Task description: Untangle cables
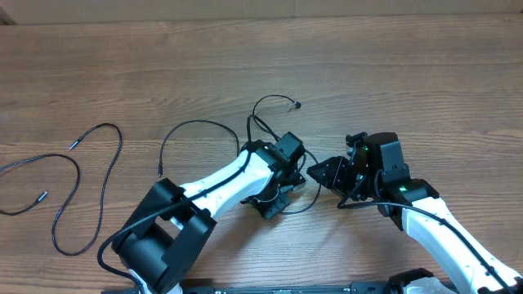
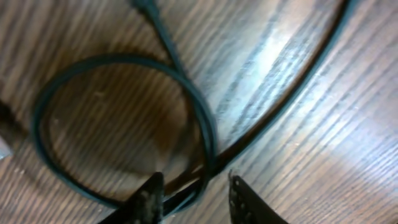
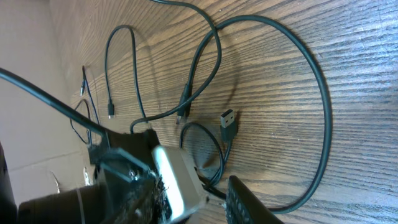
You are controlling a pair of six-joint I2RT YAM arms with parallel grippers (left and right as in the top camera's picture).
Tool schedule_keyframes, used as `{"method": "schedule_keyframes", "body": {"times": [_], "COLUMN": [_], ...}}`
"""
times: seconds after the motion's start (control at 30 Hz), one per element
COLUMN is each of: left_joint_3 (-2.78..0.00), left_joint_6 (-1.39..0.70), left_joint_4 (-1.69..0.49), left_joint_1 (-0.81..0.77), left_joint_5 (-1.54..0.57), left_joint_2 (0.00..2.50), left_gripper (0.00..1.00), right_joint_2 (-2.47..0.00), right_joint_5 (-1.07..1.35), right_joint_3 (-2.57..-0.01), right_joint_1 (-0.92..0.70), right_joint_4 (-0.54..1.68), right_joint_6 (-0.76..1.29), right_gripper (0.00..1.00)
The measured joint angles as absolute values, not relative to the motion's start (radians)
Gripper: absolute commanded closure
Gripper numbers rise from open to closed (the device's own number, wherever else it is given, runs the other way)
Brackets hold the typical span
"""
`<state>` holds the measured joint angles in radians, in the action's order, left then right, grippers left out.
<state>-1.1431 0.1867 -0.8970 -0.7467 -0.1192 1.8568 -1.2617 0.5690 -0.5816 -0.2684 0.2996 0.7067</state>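
- Left gripper (image 2: pixel 194 200): jaws parted, straddling a crossing of the cables (image 2: pixel 208 134); a loop lies just ahead of its fingertips.
- Right gripper (image 3: pixel 214 198): one cord runs on the table beneath the jaws, not between them.
- USB plug (image 3: pixel 227 119): just ahead of the right gripper.
- Stray cord (image 1: pixel 73 175): well apart from both grippers.

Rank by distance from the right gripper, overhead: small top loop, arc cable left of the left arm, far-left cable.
1. small loop, just up-left of the right gripper
2. arc cable, beyond the left arm
3. far-left cable, by the left edge
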Motion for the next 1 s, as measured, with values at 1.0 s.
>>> {"method": "schedule_keyframes", "body": {"times": [1.0], "left_joint_3": [-1.115], "left_joint_6": [0.191], "left_joint_4": [-0.883], "left_joint_1": [-0.751], "left_joint_5": [-0.119], "left_joint_2": [1.857], "left_gripper": [0.96], "right_joint_2": [-1.262], "right_joint_5": [0.569], "right_joint_3": [-0.582], "right_joint_1": [-0.268], "right_joint_4": [0.3], "right_joint_6": [0.707], "right_gripper": [0.68]}}
